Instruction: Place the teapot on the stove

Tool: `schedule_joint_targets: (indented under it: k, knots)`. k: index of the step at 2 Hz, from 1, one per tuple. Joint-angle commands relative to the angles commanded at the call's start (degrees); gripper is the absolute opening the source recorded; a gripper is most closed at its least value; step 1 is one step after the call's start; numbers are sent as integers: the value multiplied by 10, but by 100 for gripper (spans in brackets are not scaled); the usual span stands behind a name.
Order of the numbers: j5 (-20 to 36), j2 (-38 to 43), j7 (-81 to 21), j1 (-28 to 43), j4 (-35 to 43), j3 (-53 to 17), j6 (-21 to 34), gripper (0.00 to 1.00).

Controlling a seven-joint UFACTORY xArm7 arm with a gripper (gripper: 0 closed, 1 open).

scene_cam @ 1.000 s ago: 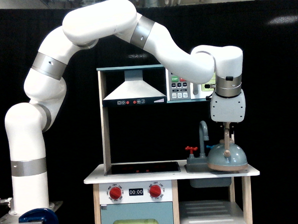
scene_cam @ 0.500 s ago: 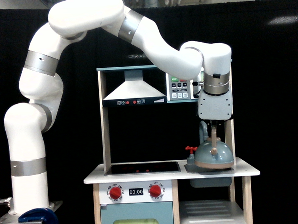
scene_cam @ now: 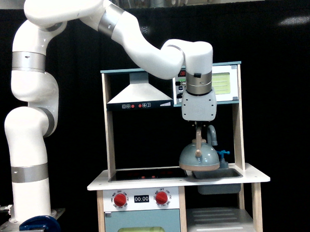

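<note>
The pale blue-grey teapot (scene_cam: 198,156) with its tan base rim hangs from my gripper (scene_cam: 199,128), which is shut on the top of its looped tan handle. It is held just above the counter, over the boundary between the grey sink basin (scene_cam: 218,173) and the right end of the black stove (scene_cam: 147,174). The stove lies flat under the hood, with small red marks showing on its surface. The fingertips are mostly hidden behind the handle.
A range hood (scene_cam: 139,97) overhangs the stove. A grey faucet (scene_cam: 212,135) and a blue tap (scene_cam: 223,154) stand behind the sink, close to the teapot. A microwave panel (scene_cam: 221,84) sits above. Wooden uprights (scene_cam: 109,126) frame the stove's left side.
The arm has carried the teapot toward the exterior view's left, from over the sink's right side to the sink–stove boundary, lifted slightly off the counter.
</note>
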Motion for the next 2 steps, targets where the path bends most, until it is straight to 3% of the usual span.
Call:
schedule_joint_targets:
  k: [1, 2]
  knots:
    - [39, -170, 16, 34, -172, 14, -17, 0]
    - [85, -300, 72, 103, -294, 45, -49, 0]
